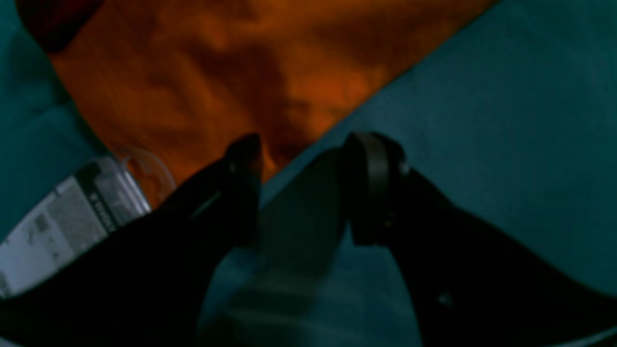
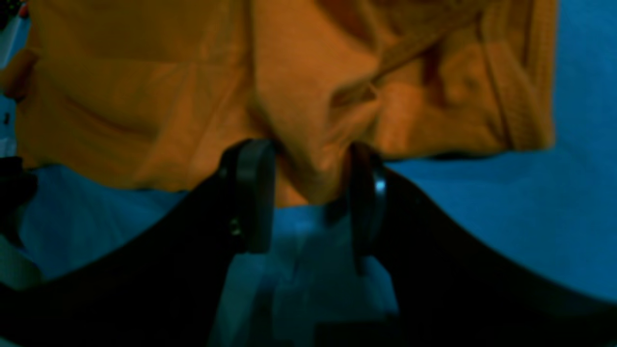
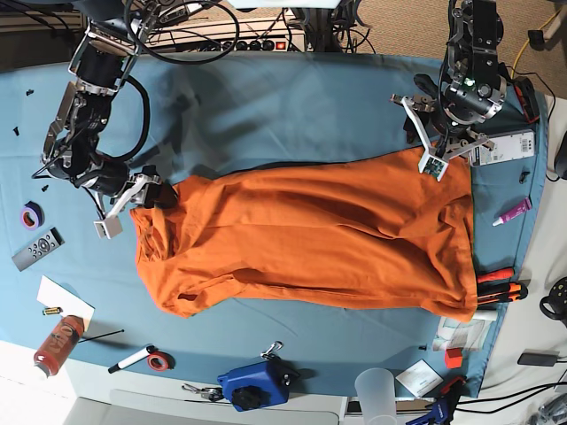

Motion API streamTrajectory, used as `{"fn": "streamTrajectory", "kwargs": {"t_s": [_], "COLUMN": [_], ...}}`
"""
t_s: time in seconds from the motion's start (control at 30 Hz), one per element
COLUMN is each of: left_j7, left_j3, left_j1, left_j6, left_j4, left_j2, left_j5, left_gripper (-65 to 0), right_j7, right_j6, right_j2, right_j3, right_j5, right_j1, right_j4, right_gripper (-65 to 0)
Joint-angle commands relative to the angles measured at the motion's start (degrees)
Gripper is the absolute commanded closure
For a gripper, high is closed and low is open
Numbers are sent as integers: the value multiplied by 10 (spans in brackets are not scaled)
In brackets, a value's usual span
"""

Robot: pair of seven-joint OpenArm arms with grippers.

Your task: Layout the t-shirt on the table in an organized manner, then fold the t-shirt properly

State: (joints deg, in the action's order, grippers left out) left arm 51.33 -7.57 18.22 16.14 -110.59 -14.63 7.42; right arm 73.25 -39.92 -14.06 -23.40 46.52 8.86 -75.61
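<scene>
- Teal-blue cloth covers the table [image 3: 292,97], and the orange t-shirt [image 3: 310,235] lies spread across its middle, lengthwise from side to side, wrinkled but mostly flat.
- Open cloth runs along the far side beyond the shirt; the near edge is crowded with a blue tool [image 3: 255,387], a clear cup [image 3: 376,390], a red tape roll [image 3: 159,360] and a marker [image 3: 131,359].
- On the base view's left sit a purple tape roll [image 3: 33,214], a remote [image 3: 37,249] and a spray can [image 3: 58,343]; pliers with orange handles [image 3: 498,282] touch the shirt's opposite end.
- Right gripper [image 2: 308,193] has a bunched fold of shirt edge between its fingers, jaws fairly wide.
- Left gripper [image 1: 308,188] stands with jaws apart over the shirt's corner; one finger [image 1: 246,159] overlaps the fabric edge, the other sits over bare cloth.
- Both wrist views are blurred and dim; the left gripper pinches no fabric.
</scene>
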Motion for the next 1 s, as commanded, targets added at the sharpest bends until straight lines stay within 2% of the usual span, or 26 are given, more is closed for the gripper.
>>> {"fn": "streamTrajectory", "kwargs": {"t_s": [0.0,0.07,0.1,0.27,0.4,0.57,0.7,0.8,0.87,0.97], "left_j7": [-8,-8,-8,-8,-8,-7,3,4,19,48], "left_j3": [-1,-1,-1,-1,-1,-1,-1,-1,-1,-1], "left_j1": [-3,-3,-3,-7,-17,-20,-20,-20,-20,-20], "left_j6": [2,2,2,2,2,2,2,-5,-27,-48], "left_j4": [-8,-8,-8,-8,-8,-8,-8,-8,-8,-8], "left_j2": [-4,-4,-4,-4,-4,-4,-4,-4,-4,-4], "left_j5": [4,4,4,6,17,17,17,19,18,18], "left_gripper": [-294,-294,-294,-294,-294,-294,-294,-288,-244,-122], "right_j7": [-13,-14,-16,-33,-25,67,67,67,67,67], "right_j6": [-1,-1,-1,-1,-1,-1,-1,-1,-1,-1], "right_j2": [-4,1,2,2,0,1,-2,-9,-12,-12], "right_j3": [-2,-1,2,41,45,-24,-91,-108,-110,-113], "right_j5": [14,14,14,14,22,114,177,202,204,209], "right_j1": [11,12,11,12,13,1,-37,-85,-119,-162], "right_j4": [-8,-8,-8,-8,-19,-112,-197,-221,-223,-223], "right_gripper": [-249,-234,-207,0,0,0,0,0,0,0]}}
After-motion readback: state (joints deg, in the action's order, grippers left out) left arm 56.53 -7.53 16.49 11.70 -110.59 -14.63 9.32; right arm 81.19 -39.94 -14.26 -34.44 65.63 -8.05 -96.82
